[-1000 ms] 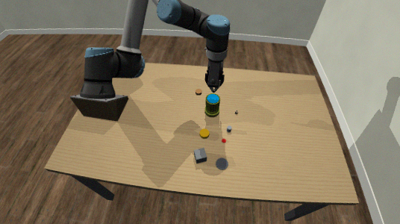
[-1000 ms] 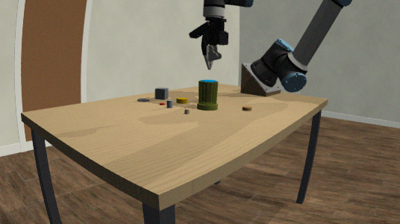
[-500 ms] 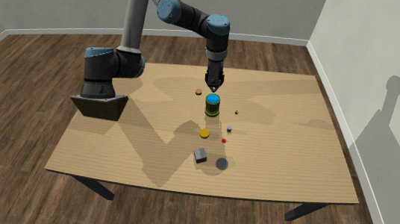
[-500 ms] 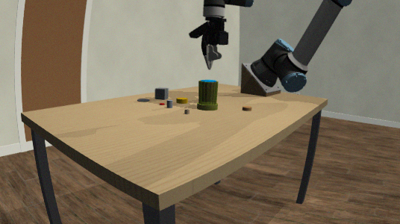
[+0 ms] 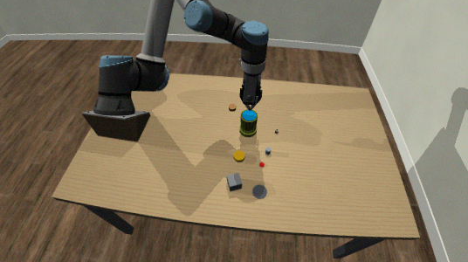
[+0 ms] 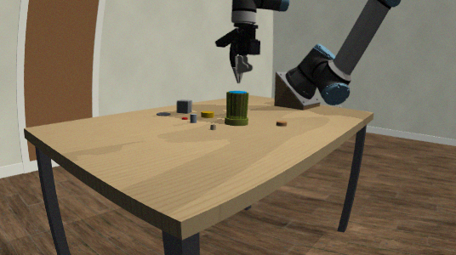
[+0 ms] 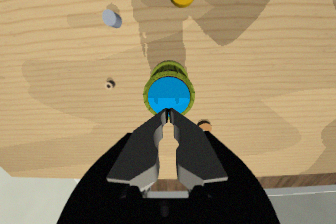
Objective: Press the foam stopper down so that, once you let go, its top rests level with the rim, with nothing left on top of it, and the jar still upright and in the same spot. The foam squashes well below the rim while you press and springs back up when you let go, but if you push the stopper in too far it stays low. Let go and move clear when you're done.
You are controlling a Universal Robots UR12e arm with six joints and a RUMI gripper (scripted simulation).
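An olive-green ribbed jar [image 5: 248, 126] stands upright near the middle of the table, also in the side view [image 6: 236, 108]. A blue foam stopper [image 5: 249, 115] fills its mouth; in the side view its top [image 6: 237, 92] sits about at the rim. In the wrist view the stopper [image 7: 169, 96] shows as a blue disc inside the green rim. My gripper [image 6: 238, 81] is shut and empty, pointing down, a short way above the stopper and apart from it. It also shows in the top view [image 5: 250, 106] and the wrist view [image 7: 168, 112].
Small items lie around the jar: a brown disc [image 5: 232, 106], a yellow disc [image 5: 238, 155], a grey cube [image 5: 234, 182], a dark disc [image 5: 259, 191], a red bead [image 5: 262, 164], a small grey cylinder [image 5: 268, 150] and a tiny dark piece [image 5: 277, 131]. The arm's base [image 5: 117, 113] stands at the table's left.
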